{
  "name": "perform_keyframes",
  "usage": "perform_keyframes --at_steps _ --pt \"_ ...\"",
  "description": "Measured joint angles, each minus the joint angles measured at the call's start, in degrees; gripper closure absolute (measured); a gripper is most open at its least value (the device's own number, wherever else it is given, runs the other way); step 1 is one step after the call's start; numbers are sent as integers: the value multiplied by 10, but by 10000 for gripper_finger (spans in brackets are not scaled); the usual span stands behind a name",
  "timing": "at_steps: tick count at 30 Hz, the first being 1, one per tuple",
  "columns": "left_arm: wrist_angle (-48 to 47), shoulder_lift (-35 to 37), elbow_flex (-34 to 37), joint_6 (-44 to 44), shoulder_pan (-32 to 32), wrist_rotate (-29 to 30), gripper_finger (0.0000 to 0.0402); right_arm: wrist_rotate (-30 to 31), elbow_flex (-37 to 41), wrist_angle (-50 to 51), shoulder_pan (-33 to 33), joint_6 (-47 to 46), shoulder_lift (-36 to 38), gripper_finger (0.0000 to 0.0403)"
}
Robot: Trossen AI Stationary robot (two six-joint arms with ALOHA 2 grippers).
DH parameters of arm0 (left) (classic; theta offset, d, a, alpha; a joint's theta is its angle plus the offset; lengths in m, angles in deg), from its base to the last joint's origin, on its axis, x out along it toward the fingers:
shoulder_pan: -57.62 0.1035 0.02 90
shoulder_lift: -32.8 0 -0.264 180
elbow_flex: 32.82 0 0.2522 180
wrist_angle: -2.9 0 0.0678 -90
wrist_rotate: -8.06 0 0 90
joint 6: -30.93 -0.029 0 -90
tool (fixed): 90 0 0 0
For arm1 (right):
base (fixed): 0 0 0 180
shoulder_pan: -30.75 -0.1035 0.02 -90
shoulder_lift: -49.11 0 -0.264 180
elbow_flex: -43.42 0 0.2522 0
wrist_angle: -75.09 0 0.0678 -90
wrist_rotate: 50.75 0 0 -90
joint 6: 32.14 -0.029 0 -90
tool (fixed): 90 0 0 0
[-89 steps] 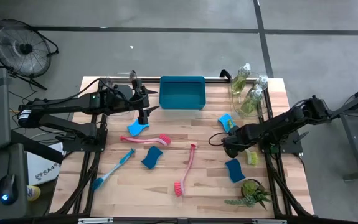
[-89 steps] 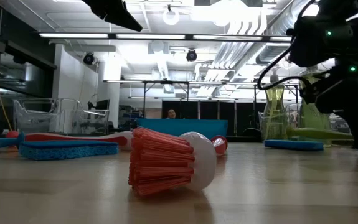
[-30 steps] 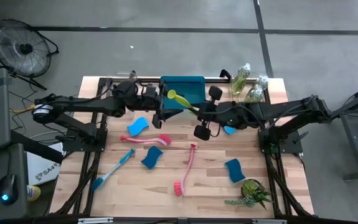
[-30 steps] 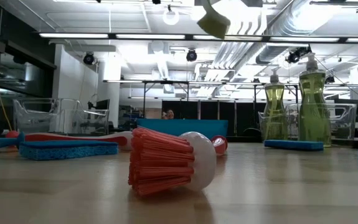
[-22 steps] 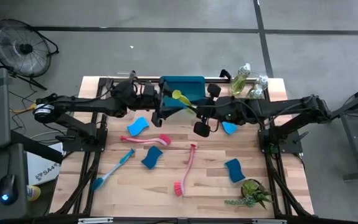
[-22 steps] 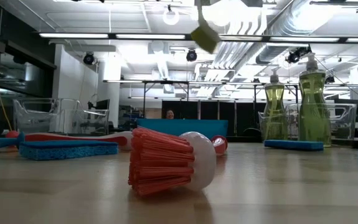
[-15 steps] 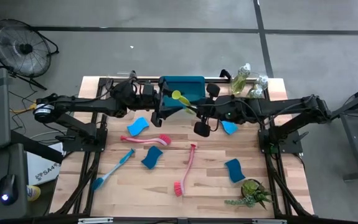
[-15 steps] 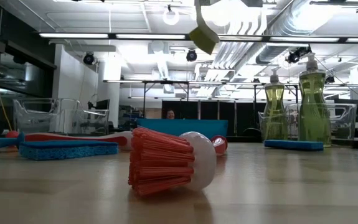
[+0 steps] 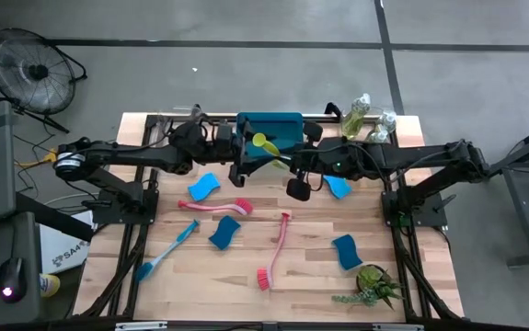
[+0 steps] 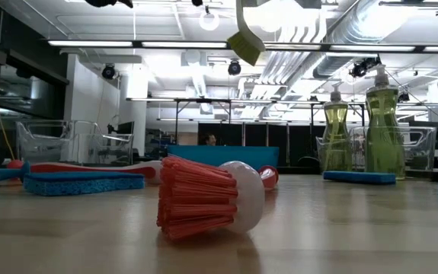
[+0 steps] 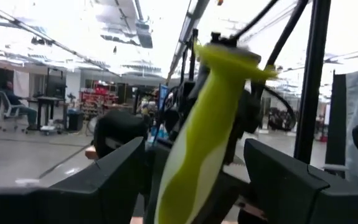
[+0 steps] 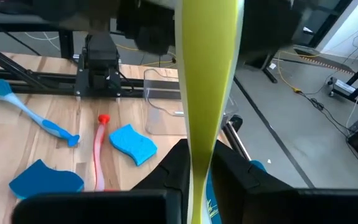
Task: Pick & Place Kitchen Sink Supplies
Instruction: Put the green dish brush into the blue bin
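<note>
A yellow-green dish brush [image 9: 271, 152] hangs in the air in front of the blue tray [image 9: 269, 124]; its head [image 10: 244, 42] shows high up in the low view. My right gripper [image 9: 291, 165] is shut on its handle. My left gripper [image 9: 243, 165] is open. Its fingers [image 11: 113, 177] stand on either side of the brush [image 11: 197, 137] with a gap on each side, touching nothing. On the table lie two pink-red brushes [image 9: 218, 207] [image 9: 276, 248], a blue brush [image 9: 167, 248] and blue sponges [image 9: 203, 188] [image 9: 225, 232]. My right gripper pinches the brush's handle [image 12: 197, 158] between its two fingers [image 12: 172, 171]. It comes from the table's right side, and the handle runs on from the fingers toward my left gripper. The brush is lifted clear of the table, its head hanging down.
Bottles of yellow-green liquid [image 9: 365, 124] stand at the far right corner. Two more blue sponges [image 9: 338, 187] [image 9: 346, 250] lie on the right, and a spiky green plant [image 9: 370, 285] sits at the near right. A pink-red brush head [image 10: 203, 196] lies close to the low camera.
The yellow-green brush has been lifted off the table into the air; its head has risen high up in the low view. My left gripper has tipped far upward around it. Both grippers have risen and moved across.
</note>
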Motion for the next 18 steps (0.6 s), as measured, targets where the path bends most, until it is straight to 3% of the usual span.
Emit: perform_keyframes --at_steps 4,12,18 --pt "2 0 0 -11 0 -11 177 1 0 0 0 0 0 349" --pt "1 0 0 -48 1 -19 305 -3 0 0 0 -4 0 367" --pt "0 0 0 -59 1 -22 305 -4 0 0 -1 -4 0 344"
